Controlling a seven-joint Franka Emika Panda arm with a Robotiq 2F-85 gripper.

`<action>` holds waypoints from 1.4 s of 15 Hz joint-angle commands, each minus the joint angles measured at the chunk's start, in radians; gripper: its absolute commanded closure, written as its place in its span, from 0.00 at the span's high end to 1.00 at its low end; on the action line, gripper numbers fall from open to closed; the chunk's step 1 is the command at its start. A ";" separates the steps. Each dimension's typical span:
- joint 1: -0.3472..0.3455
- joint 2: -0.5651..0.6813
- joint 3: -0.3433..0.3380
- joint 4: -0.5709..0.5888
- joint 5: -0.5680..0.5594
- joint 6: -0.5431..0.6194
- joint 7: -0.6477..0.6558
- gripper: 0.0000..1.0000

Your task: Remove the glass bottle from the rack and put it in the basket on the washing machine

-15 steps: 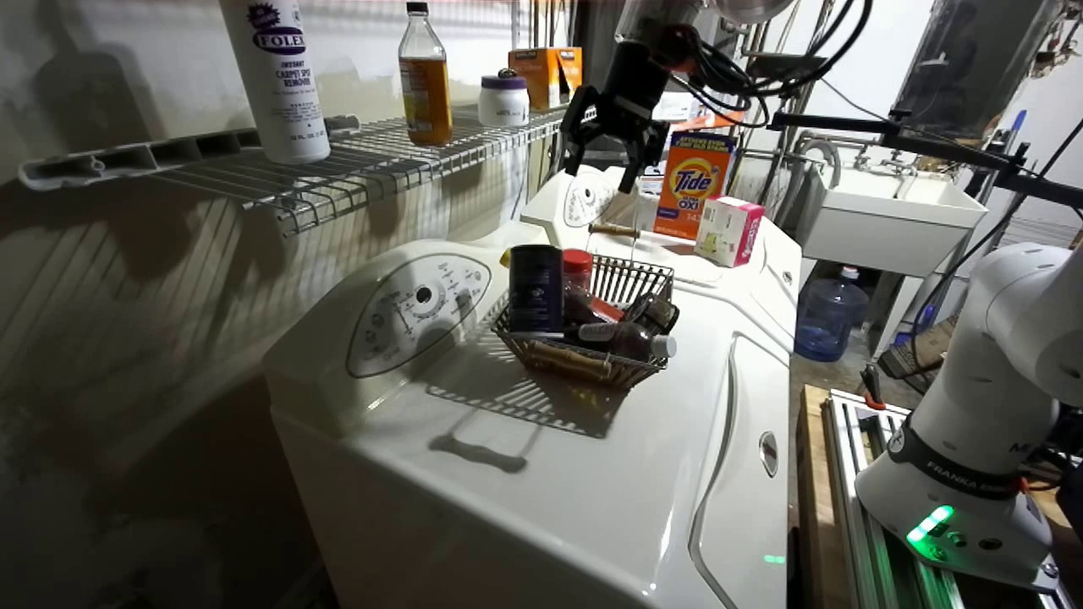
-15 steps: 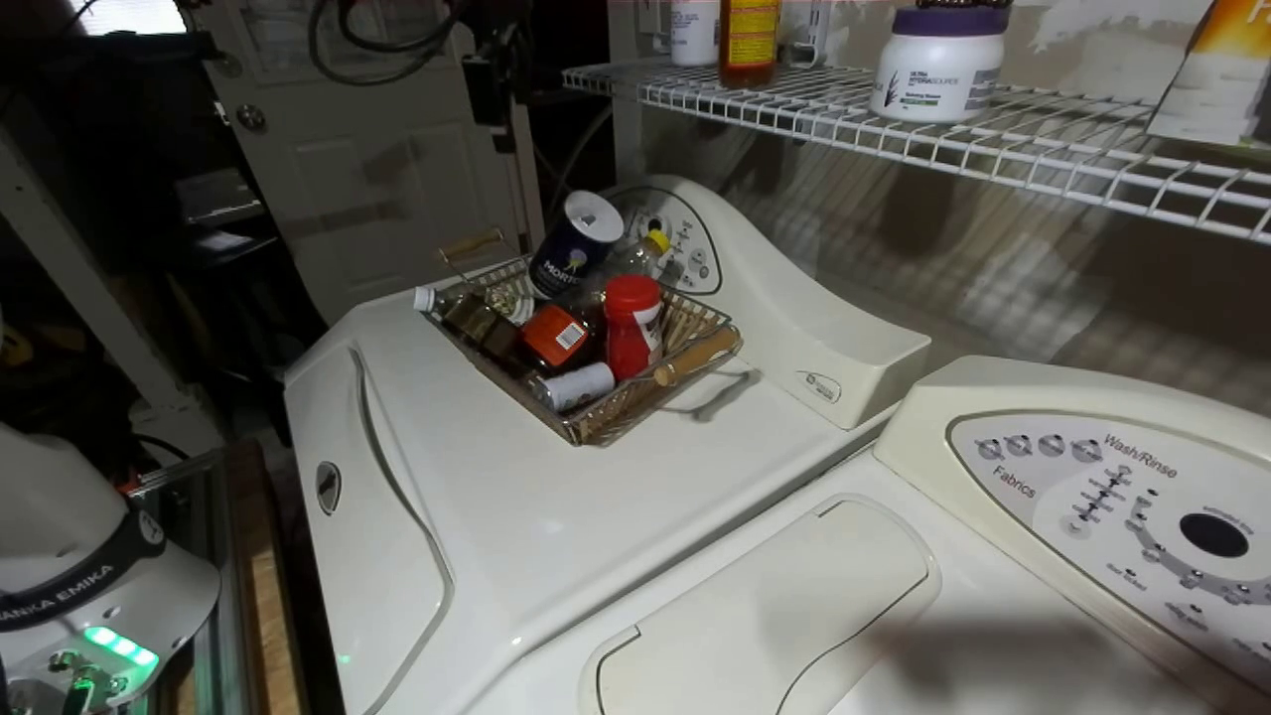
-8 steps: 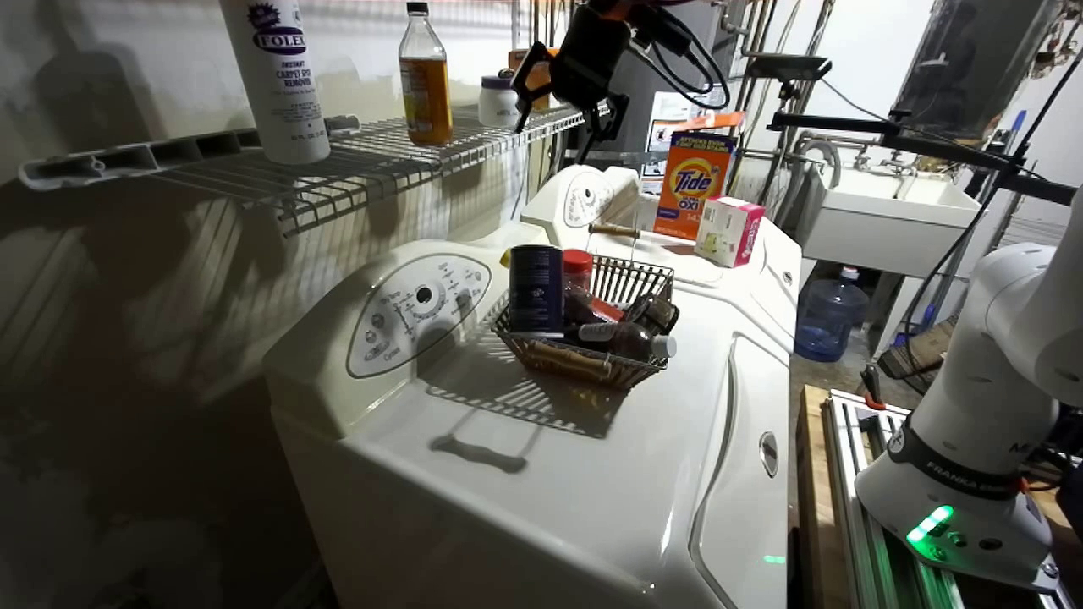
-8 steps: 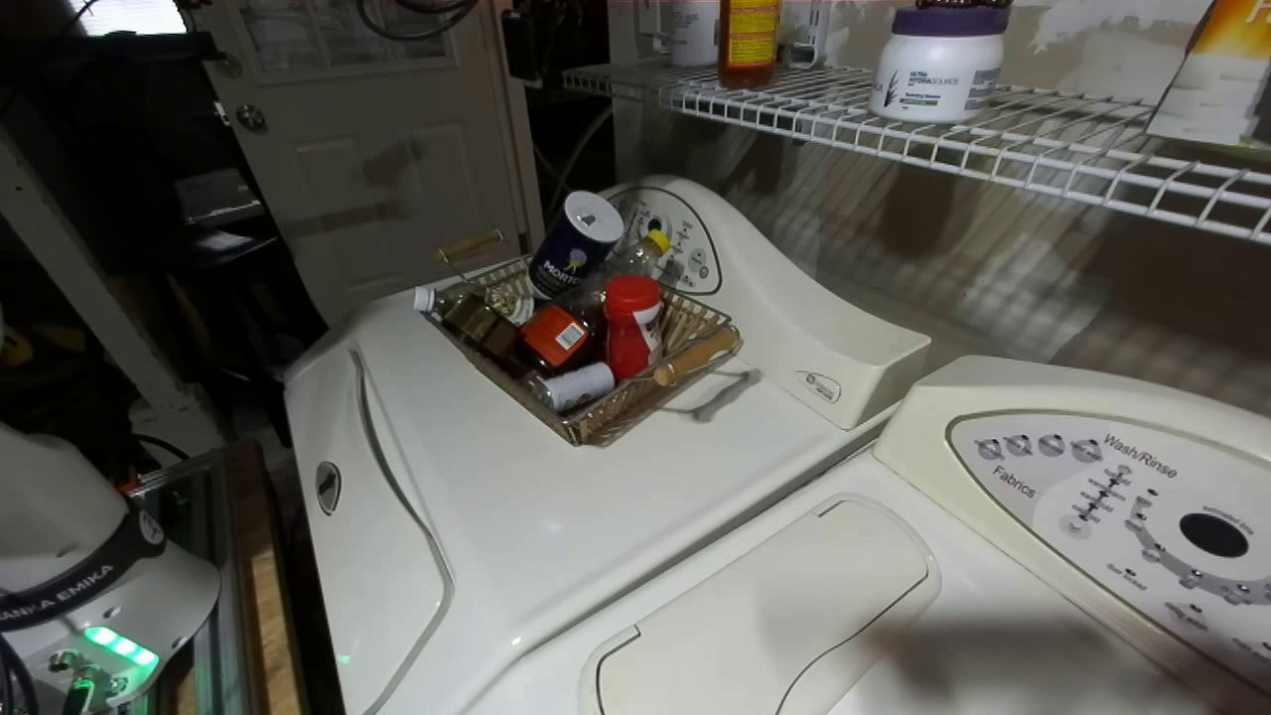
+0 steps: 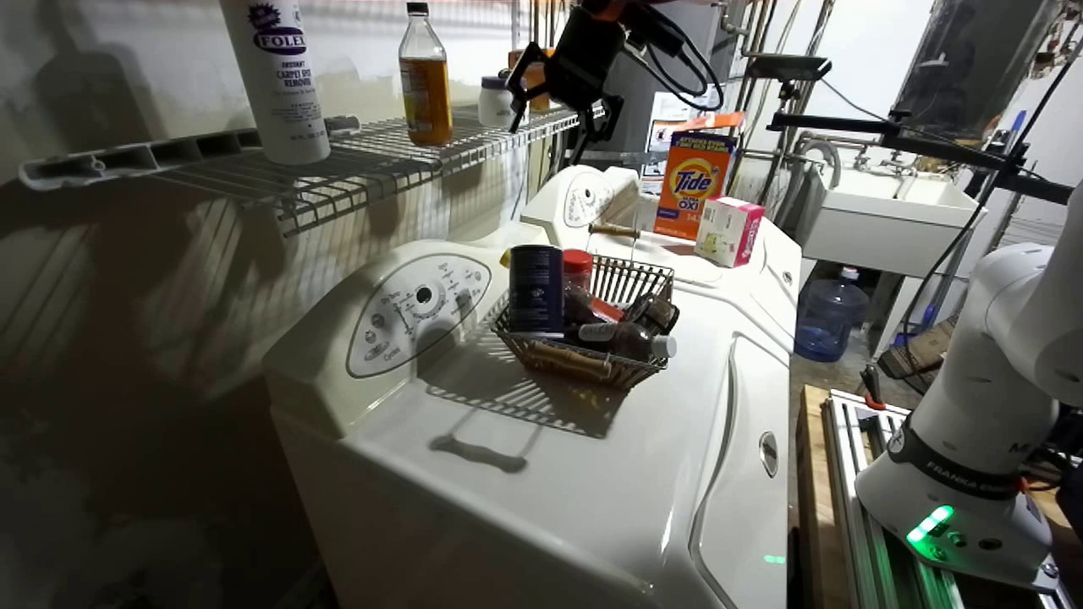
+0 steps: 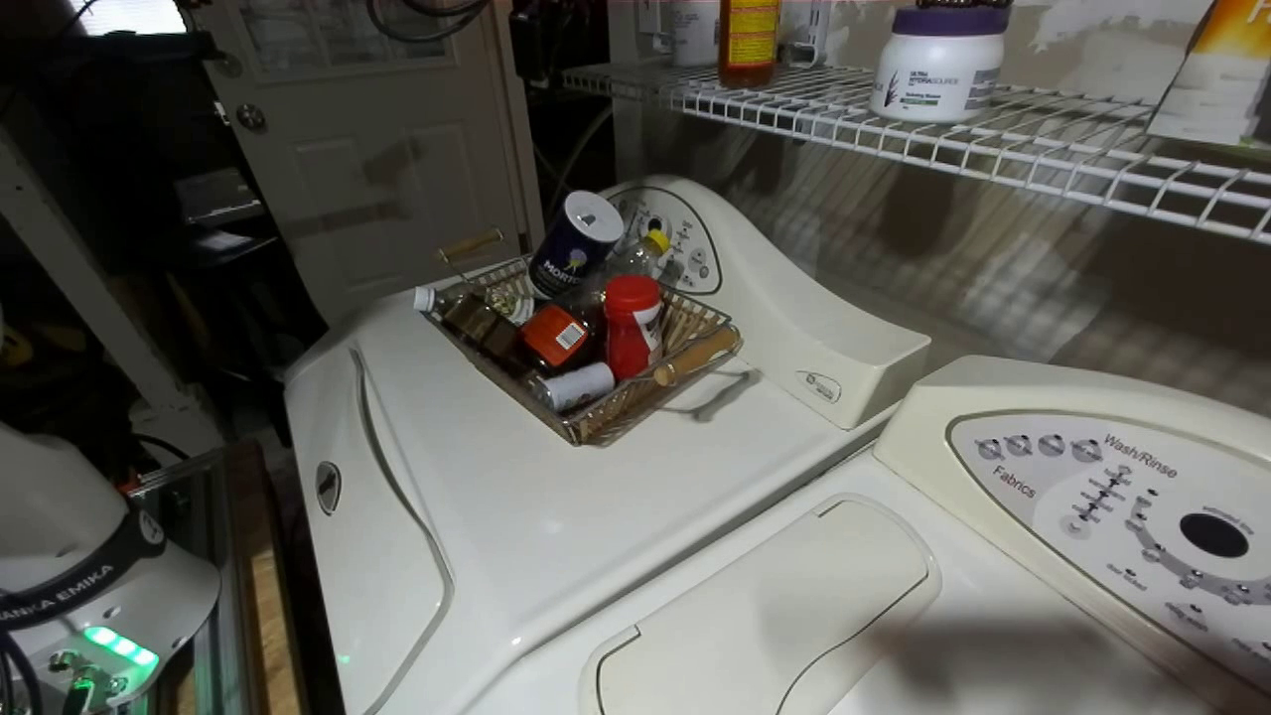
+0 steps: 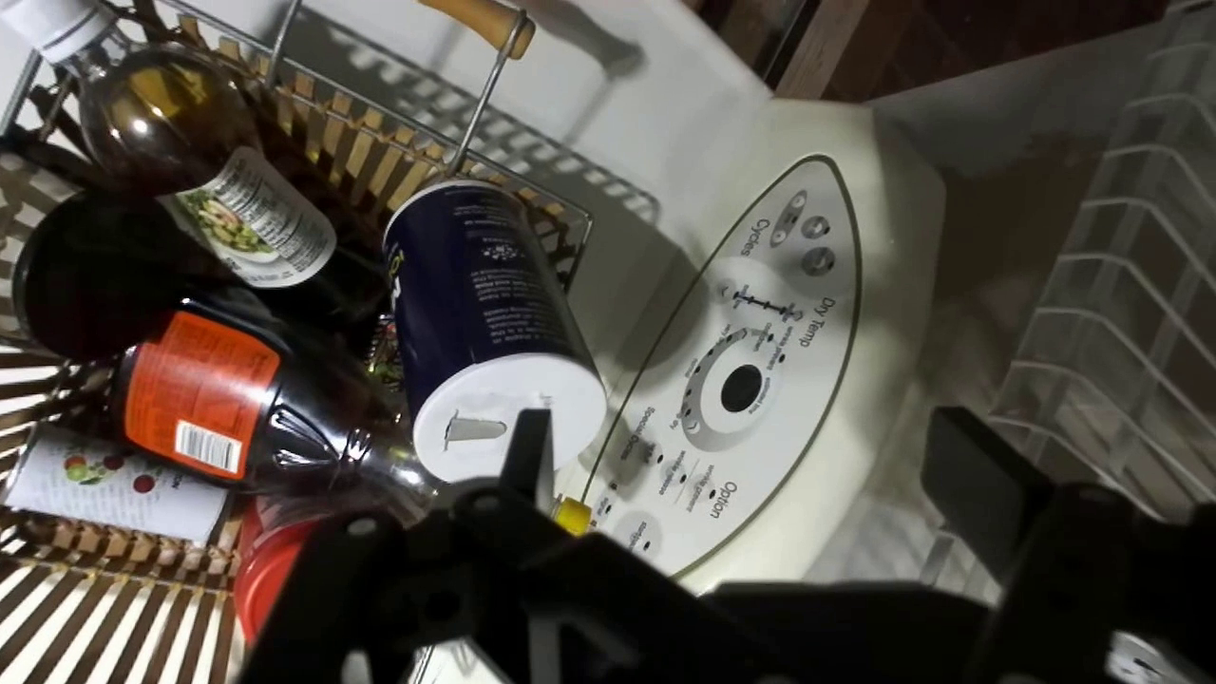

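Compared with a second ago, the end effector (image 7: 746, 451) is being brought nearer to the rack (image 6: 933, 144), above the basket (image 6: 616, 417), with only a slight drift being added in the latest half second. It is being held spread wide, and nothing is being gripped. The glass bottle (image 5: 426, 93) is being borne upright on the rack, higher than the basket and off to one side of it, so a reach for it is probably being prepared; the removal is yet to be made.

Clear walls, a tapering neck, a dark cap and amber liquid are being shown by that bottle; a rigid, slick surface is being expected. The rack is being formed by thin pale rods. In the basket, brown wood-looking slats are being framed by metal wire, and a smooth navy canister (image 7: 489, 313) and a slanted white-capped bottle (image 7: 204, 176) are being held. Beneath the basket, a glossy, rounded top is being presented by the dryer (image 6: 556, 477).
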 commanded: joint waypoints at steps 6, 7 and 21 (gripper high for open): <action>-0.021 0.015 -0.037 0.003 0.279 0.127 0.152 1.00; -0.024 0.023 -0.043 0.009 0.306 0.145 0.169 1.00; -0.025 0.119 -0.048 0.077 0.779 0.492 0.351 1.00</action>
